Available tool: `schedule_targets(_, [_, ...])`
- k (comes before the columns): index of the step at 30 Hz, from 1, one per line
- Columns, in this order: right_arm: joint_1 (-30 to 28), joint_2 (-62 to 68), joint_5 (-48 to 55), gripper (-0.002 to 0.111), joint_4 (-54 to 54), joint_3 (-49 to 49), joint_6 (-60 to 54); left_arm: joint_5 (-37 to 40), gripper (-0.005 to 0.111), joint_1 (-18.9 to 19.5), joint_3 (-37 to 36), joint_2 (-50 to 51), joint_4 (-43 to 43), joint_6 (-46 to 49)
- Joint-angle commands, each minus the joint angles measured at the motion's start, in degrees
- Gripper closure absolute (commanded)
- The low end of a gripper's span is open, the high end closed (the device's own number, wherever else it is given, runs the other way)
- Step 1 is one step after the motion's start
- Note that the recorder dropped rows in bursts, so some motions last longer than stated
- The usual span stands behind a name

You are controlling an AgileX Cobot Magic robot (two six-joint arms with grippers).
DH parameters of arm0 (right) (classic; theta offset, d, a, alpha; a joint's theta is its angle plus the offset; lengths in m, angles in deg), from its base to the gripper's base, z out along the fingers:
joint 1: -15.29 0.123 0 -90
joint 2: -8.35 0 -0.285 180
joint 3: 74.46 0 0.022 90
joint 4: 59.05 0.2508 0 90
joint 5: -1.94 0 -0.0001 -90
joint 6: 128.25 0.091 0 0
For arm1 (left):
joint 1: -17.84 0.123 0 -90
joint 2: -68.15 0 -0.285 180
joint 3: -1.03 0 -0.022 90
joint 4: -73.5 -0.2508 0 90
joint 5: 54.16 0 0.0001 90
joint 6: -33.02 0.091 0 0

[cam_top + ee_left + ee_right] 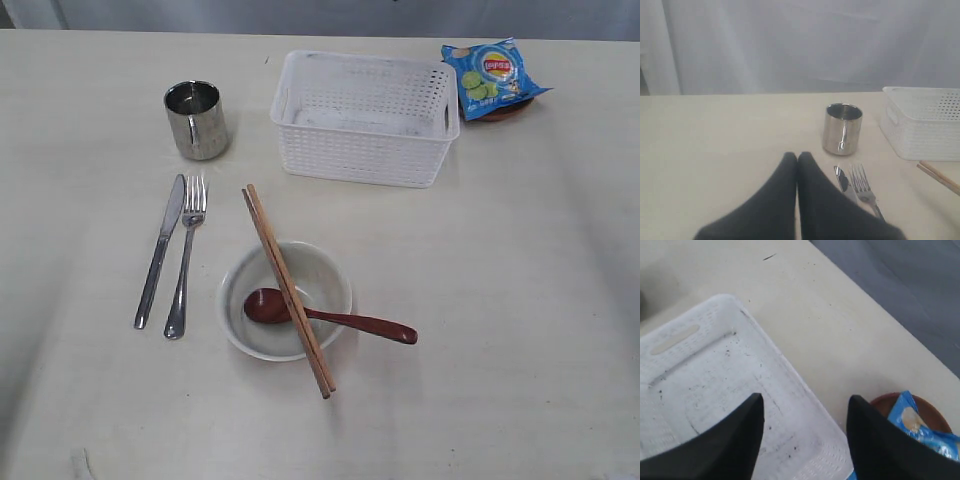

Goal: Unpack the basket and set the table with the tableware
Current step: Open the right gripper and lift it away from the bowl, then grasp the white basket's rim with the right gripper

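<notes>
Right gripper [806, 400] half open, empty, over the basket [715, 375]; plate [927, 407] just beside, under the bag [920, 430]. I'd lift that off first. Left gripper [797, 156] closed, empty.

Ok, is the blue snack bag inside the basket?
No, the blue snack bag lies on top of the brown plate, which sits on the table beside the basket.

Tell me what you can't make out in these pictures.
Plate: exterior view, mostly under the snack bag.
Knife and fork handles: left wrist view, behind the shut jaws of the left gripper.
Chopsticks: left wrist view, cut off by the edge.
Basket floor: right wrist view, partly behind the open jaws of the right gripper.
</notes>
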Motion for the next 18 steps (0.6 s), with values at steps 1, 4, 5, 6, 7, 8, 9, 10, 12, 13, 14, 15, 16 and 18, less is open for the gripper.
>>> schedule_targets(1, [-3.0,6.9,6.1,0.06,7.3,7.9,-14.8,-0.6,0.107,-0.1,-0.2,-0.2,0.6,0.0])
schedule_targets(4, [-5.8,11.9,7.9,0.06,11.6,13.8,-21.2,-0.6,0.107,-0.1,-0.2,-0.2,0.6,0.0])
schedule_targets(5, [-5.7,12.5,7.9,0.06,12.3,14.4,-22.8,-0.6,0.107,-0.1,-0.2,-0.2,0.6,0.0])
schedule_targets(6, [-5.9,13.0,8.1,0.06,12.5,14.9,-24.6,-0.6,0.107,-0.1,-0.2,-0.2,0.6,0.0])
schedule_targets(7, [-5.9,13.5,8.3,0.06,12.5,15.1,-26.0,-0.6,0.107,-0.1,-0.2,-0.2,0.6,0.0])
schedule_targets(8, [-5.9,13.9,8.3,0.06,12.8,15.2,-26.7,-0.6,0.107,-0.1,-0.2,-0.2,0.6,0.0])
schedule_targets(9, [-5.9,14.2,8.5,0.06,13.5,15.2,-27.6,-0.6,0.107,-0.1,-0.2,-0.2,0.6,0.0])
schedule_targets(10, [-5.9,14.7,9.5,0.06,14.2,15.2,-28.7,-0.6,0.107,-0.1,-0.2,-0.2,0.6,0.0])
schedule_targets(12, [-5.9,15.5,11.0,0.06,15.7,15.2,-29.6,-0.6,0.107,-0.1,-0.2,-0.2,0.6,0.0])
schedule_targets(13, [-5.9,16.0,11.7,0.06,16.7,15.2,-30.2,-0.6,0.107,-0.1,-0.2,-0.2,0.6,0.0])
schedule_targets(14, [-5.9,16.2,12.2,0.06,17.2,15.2,-31.0,-0.6,0.107,-0.1,-0.2,-0.2,0.6,0.0])
schedule_targets(15, [-5.9,16.8,12.6,0.06,17.9,15.2,-32.0,-0.6,0.107,-0.1,-0.2,-0.2,0.6,0.0])
schedule_targets(16, [-5.9,17.1,12.4,0.06,18.4,15.2,-32.6,-0.6,0.107,-0.1,-0.2,-0.2,0.6,0.0])
schedule_targets(18, [-5.9,17.9,12.0,0.06,18.5,15.2,-33.6,-0.6,0.107,-0.1,-0.2,-0.2,0.6,0.0])
